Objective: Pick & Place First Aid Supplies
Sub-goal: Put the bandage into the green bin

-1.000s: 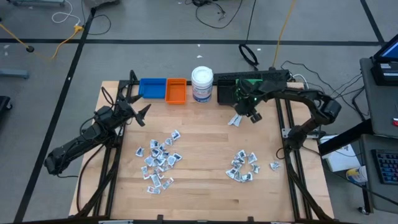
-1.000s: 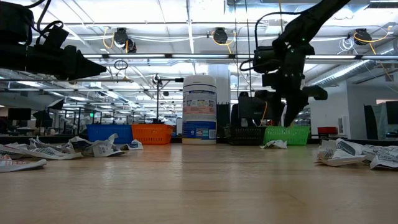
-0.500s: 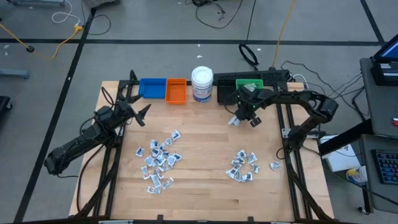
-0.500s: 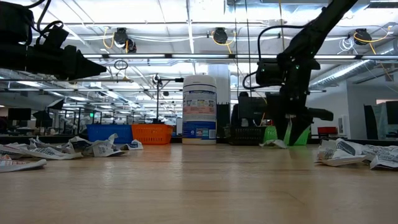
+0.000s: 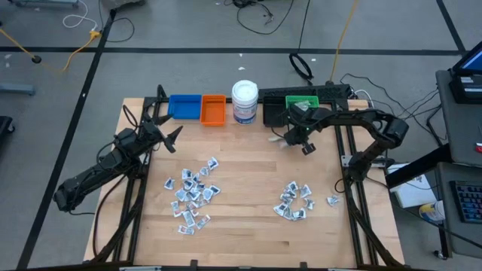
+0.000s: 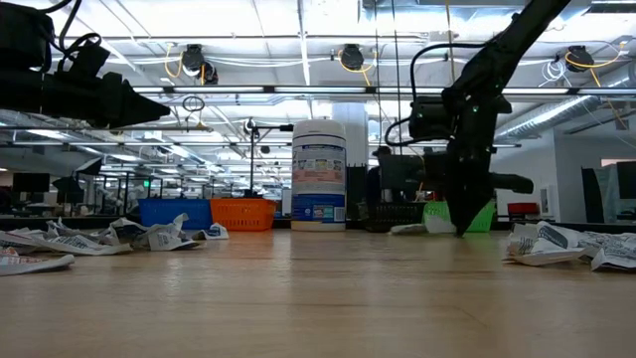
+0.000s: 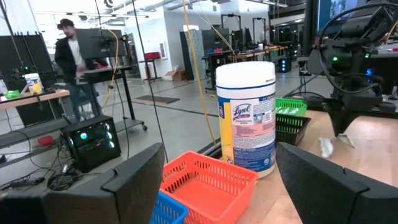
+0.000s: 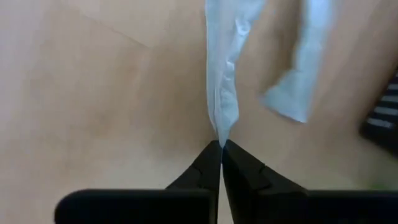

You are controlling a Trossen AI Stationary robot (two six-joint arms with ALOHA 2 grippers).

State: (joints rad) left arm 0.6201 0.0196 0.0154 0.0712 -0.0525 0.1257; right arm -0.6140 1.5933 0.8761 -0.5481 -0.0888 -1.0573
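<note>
Our right gripper (image 8: 221, 144) is pinched tight on the tip of one packet (image 8: 222, 81), down at the table in the upper centre-right of the high view, just in front of the green bin (image 5: 303, 99) and black bin (image 5: 273, 113). In the right wrist view the fingertips (image 8: 208, 158) meet with only the very end of the wrapper between them, and a second packet (image 8: 297, 74) lies just beside it on the wood.

The grip is thin, so we judge the lift should go straight up and slowly; a sideways jerk could pull the wrapper free. We should check that the neighbour does not ride up with it. Then we carry it the short way to a bin and release only once we are clearly above its opening. Which bin it belongs in we cannot tell from here.

Our left gripper (image 5: 167, 138) waits with its fingers spread wide and nothing in them, at the upper left of the high view, near the blue bin (image 5: 184, 106) and orange bin (image 5: 213, 110). The jar (image 5: 245, 102) stands between the two bin pairs.

The remaining packets lie in two heaps: the left pile (image 5: 192, 194) at lower centre-left and the right pile (image 5: 296, 202) at lower centre-right, both well apart from the bins.
</note>
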